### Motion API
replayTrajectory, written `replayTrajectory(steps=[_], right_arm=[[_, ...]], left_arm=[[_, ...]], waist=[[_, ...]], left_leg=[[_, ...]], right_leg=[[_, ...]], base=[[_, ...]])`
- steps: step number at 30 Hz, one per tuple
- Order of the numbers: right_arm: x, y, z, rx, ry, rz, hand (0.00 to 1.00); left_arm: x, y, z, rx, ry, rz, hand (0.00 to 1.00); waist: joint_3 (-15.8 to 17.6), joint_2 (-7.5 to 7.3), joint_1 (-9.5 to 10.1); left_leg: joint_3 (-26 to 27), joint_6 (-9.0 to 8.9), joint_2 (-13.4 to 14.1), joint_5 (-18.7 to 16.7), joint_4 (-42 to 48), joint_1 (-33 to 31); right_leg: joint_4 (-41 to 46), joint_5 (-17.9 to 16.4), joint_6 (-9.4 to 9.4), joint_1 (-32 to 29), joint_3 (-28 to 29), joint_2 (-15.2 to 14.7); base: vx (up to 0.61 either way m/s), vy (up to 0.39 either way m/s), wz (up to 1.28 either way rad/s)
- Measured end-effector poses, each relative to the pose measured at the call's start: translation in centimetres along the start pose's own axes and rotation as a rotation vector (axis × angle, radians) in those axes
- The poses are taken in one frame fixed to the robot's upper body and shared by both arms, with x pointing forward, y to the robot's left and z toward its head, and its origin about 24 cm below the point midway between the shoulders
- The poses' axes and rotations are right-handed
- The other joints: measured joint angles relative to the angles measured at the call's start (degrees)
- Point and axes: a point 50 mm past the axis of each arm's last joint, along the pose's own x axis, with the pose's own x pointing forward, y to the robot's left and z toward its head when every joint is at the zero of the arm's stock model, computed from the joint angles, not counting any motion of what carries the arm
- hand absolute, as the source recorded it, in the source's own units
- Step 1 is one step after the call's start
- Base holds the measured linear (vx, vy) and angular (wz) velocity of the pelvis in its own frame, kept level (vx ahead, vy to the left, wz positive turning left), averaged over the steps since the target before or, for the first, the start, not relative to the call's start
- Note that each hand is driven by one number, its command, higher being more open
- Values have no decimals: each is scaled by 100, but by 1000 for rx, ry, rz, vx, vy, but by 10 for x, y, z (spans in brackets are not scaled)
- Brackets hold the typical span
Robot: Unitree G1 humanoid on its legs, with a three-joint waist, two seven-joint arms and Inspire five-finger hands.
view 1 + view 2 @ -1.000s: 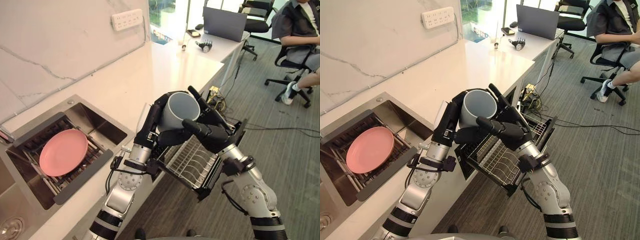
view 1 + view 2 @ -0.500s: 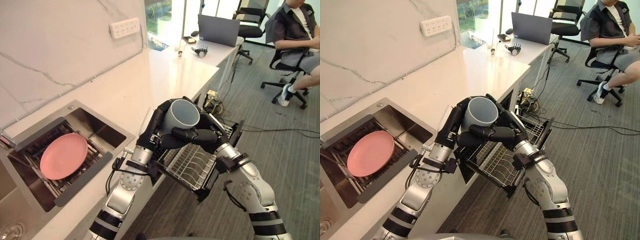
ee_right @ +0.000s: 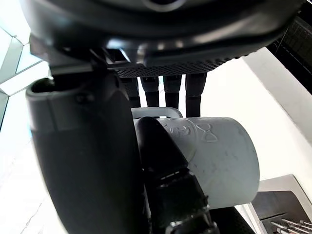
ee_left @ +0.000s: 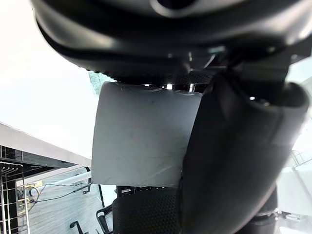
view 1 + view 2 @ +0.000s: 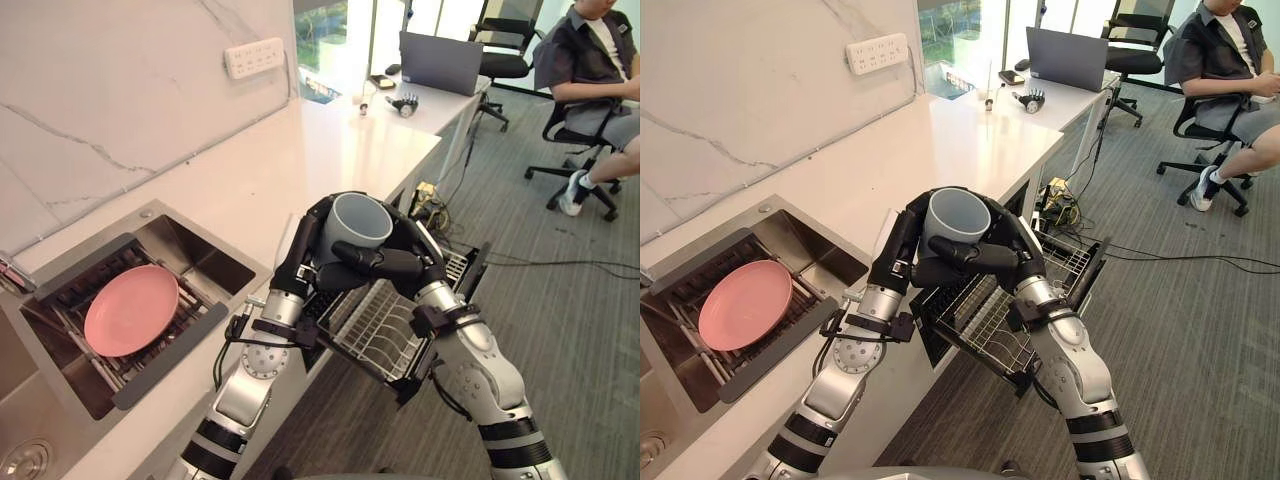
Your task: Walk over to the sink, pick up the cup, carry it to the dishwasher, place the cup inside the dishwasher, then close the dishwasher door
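Cup: a grey cup (image 5: 360, 222), mouth upward and tipped a little toward the camera, is held in the air between both hands. It sits in front of the counter's edge and above the drawn-out dishwasher rack.
Left hand: the left hand (image 5: 303, 252) comes up from the lower left. Its fingers curl round the cup's left wall, and in its wrist view the cup's side is clasped between fingers and thumb.
Right hand: the right hand (image 5: 398, 264) reaches in from the right, closed round the cup's near and right side. In its wrist view the fingers stand behind the cup and the thumb is beside it.
Writing on cup: raised marks (image 3: 195, 132) show on the cup's wall in the right wrist view, too faint to read.
Dishwasher rack: a wire rack (image 5: 378, 330) is pulled out from under the counter, below the hands, with a dark panel at its outer end.
Counter: a white counter (image 5: 300, 160) runs away from the camera along a marbled wall.
Sink: a steel sink (image 5: 200, 245) is set in the counter, left of the hands. A pink plate (image 5: 131, 309) lies on a dark rack inside it.
Power strip: a white power strip (image 5: 254, 57) is fixed on the wall; any print on it is too small to tell.
Desk: a laptop (image 5: 441, 62) stands with its lid up beyond the counter's far end.
Person: a person (image 5: 590, 55) is seated on an office chair at the upper right, well apart from the robot.
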Motion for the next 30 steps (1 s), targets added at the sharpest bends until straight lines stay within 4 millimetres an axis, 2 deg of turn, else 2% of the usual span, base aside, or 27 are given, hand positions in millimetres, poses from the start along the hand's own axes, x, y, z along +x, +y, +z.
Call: replayTrajectory(steps=[5, 6, 15, 21, 25, 27, 29, 30], right_arm=[[1, 5, -2, 3, -10, -27, 0], [1, 6, -3, 3, -13, -33, 0], [3, 17, -2, -56, -98, -138, 0], [4, 11, 5, -78, -177, -308, 0], [1, -2, 9, -85, -204, -428, 0], [-2, -15, 11, -112, -217, -531, 0], [-4, -27, 9, -127, -207, -612, 0], [-8, -40, 7, -127, -193, -700, 0]], left_arm=[[0, 1, 0, -7, 1, 12, 0], [0, 2, 0, -9, 2, 14, 100], [1, 1, 1, -33, 1, 45, 100], [0, -16, 3, -66, -3, -40, 100], [-2, -26, 4, -79, -5, -107, 100], [-3, -31, 6, -106, -15, -153, 100], [-3, -35, 13, -138, -56, -186, 100], [-4, -38, 24, -175, -116, -218, 100]], waist=[[-2, 3, 0], [-3, 3, 0], [-6, 7, 19], [-6, 8, 47], [-6, 8, 68], [-6, 8, 101], [-6, 8, 117], [-6, 9, 130]], left_leg=[[-38, -2, -5, 2, 0, 1], [-56, -3, -8, 3, 0, 1], [-109, -2, -21, 5, 0, -11], [-120, 11, -34, 15, 0, -13], [-134, 18, -40, 21, 0, -13], [-149, 21, -46, 26, 0, -16], [-160, 25, -54, 29, -1, -20], [-169, 28, -61, 33, -1, -32]], right_leg=[[-25, 0, -1, 30, -39, 1], [-38, 1, -1, 41, -56, 1], [-55, 1, -1, 43, -100, -7], [-55, 1, 0, 57, -126, -17], [-55, 0, 2, 75, -151, -22], [-55, 0, 3, 84, -168, -28], [-55, 0, 6, 88, -183, -36], [-55, 1, 11, 90, -194, -43]], base=[[-3, -2, 3], [0, 0, 7], [-3, -1, 1], [-12, -2, 2], [-11, -3, 2], [-24, -5, 4], [-22, -2, 5], [-14, 1, 3]])
